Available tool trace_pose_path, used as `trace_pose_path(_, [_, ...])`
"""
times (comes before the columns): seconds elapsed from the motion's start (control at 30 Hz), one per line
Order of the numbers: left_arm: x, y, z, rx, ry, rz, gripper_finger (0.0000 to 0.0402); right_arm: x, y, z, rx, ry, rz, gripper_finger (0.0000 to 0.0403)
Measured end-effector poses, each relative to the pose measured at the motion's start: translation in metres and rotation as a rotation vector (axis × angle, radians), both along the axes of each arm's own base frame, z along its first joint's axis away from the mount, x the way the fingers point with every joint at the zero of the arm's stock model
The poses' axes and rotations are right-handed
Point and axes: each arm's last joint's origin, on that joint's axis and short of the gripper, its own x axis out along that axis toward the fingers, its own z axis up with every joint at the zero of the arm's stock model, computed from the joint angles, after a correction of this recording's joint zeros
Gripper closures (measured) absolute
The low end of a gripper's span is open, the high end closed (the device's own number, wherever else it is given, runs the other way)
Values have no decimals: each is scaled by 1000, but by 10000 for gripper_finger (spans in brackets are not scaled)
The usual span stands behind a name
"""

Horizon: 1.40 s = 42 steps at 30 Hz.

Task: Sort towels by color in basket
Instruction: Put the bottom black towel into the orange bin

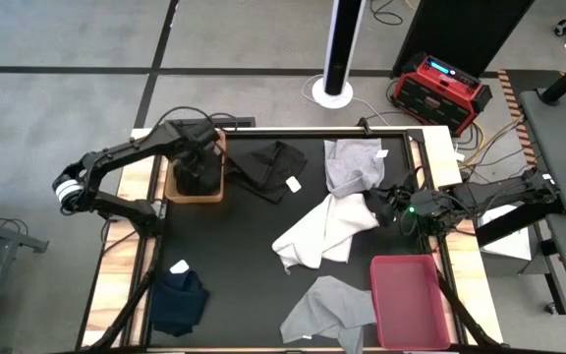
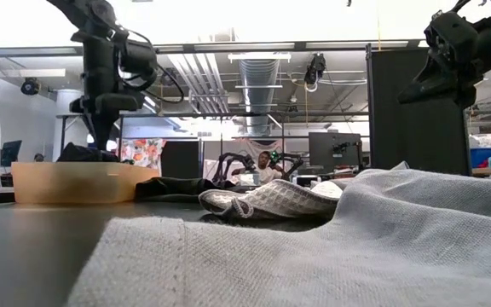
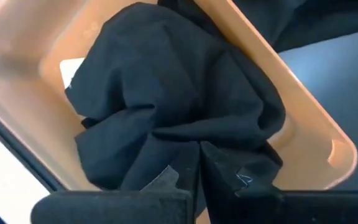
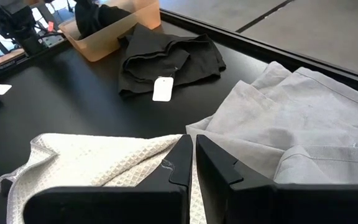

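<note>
Black cloth fills the tan basket (image 1: 196,184) at the bench's far left corner: a black towel (image 3: 173,106) is bunched inside it, and the left gripper (image 3: 199,163) presses down on that towel with its fingers closed together. A second black towel (image 1: 273,167) with a white tag lies just beside the basket on the black bench top (image 1: 234,256). Near the far right edge a grey towel (image 1: 354,162) overlaps a white waffle towel (image 1: 324,231); the right gripper (image 1: 393,208) hovers beside them, closed and holding nothing. Another grey towel (image 1: 330,307) touches the red basket (image 1: 411,300) at the near right corner, and a navy towel (image 1: 178,298) lies at the near left.
</note>
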Motion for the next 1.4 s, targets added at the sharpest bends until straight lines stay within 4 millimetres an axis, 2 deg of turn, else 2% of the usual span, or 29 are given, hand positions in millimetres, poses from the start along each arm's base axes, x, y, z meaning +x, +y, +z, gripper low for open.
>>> trace_pose_path(0.2, [1,6,15,150,27,2,401,0,0,0,0,0,0,390])
trace_pose_path(0.33, [-1,17,16,278,82,60,401,0,0,0,0,0,0,390])
trace_pose_path(0.5, [-2,16,3,130,3,23,401,0,0,0,0,0,0,390])
trace_pose_path(0.77, [-9,11,-13,82,57,37,401,0,0,0,0,0,0,390])
trace_pose_path(1.2, [-19,0,-60,20,49,55,402,0,0,0,0,1,0,390])
trace_pose_path(1.4, [-20,-2,-67,5,31,54,402,0,0,0,0,0,-1,390])
